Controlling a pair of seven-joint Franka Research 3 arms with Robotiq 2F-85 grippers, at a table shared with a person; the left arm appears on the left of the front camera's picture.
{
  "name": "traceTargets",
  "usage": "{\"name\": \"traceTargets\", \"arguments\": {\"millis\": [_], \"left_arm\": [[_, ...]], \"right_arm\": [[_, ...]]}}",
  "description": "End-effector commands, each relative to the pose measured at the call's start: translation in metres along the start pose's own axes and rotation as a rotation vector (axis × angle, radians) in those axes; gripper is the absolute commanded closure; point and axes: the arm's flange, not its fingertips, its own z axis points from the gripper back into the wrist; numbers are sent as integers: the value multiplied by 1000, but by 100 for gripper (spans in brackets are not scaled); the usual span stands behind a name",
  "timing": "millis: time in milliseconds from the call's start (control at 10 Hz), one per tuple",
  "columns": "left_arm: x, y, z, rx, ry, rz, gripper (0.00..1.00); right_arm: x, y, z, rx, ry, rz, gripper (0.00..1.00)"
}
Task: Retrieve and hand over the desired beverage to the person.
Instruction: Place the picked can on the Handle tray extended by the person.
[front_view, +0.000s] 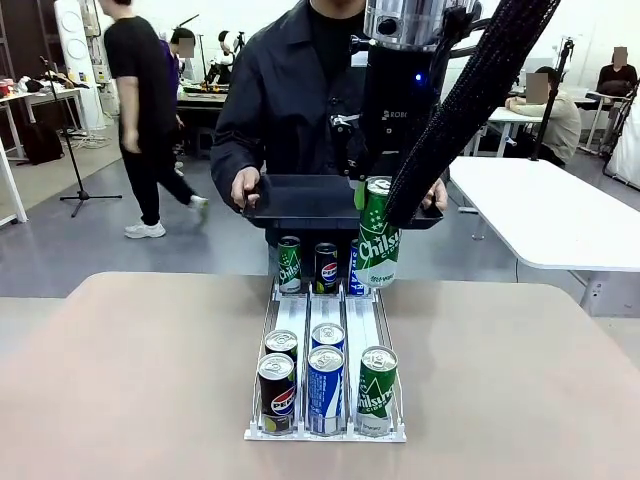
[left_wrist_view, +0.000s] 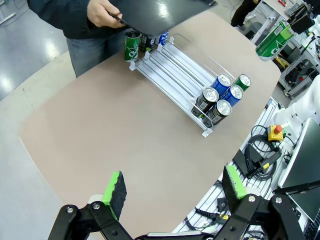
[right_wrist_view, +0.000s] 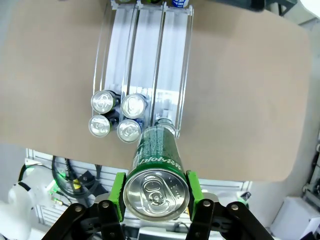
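1. Nearest the front camera, five cans (front_view: 325, 388) are stood at the near end of the rack (front_view: 300, 312): three in front, with two behind them at 12 o'clock, in the left and middle lanes.
2. Three far cans (front_view: 326, 267) are stood at the rack's far end, the right one partly hidden.
3. A green can (front_view: 378, 232) is clamped upright between the pads of the right gripper (right_wrist_view: 156, 192), lifted above the table (front_view: 130, 370) over the far end of the right lane.
4. It is seen at 5 o'clock of the middle of the tray (front_view: 300, 200), by its near edge; contact cannot be told.
5. The tray is held level by the person (front_view: 280, 90) at 12 o'clock.
6. The left gripper (left_wrist_view: 174, 187) is spread wide with nothing between its pads, high over the table.
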Motion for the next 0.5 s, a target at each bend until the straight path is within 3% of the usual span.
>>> {"name": "traceTargets", "arguments": {"millis": [0, 400], "left_arm": [[-1, 1, 1, -16, -10, -22, 0], [-1, 1, 1, -16, -10, -22, 0]], "right_arm": [[-2, -2, 4, 0, -9, -1, 100], [-2, -2, 4, 0, -9, -1, 100]]}}
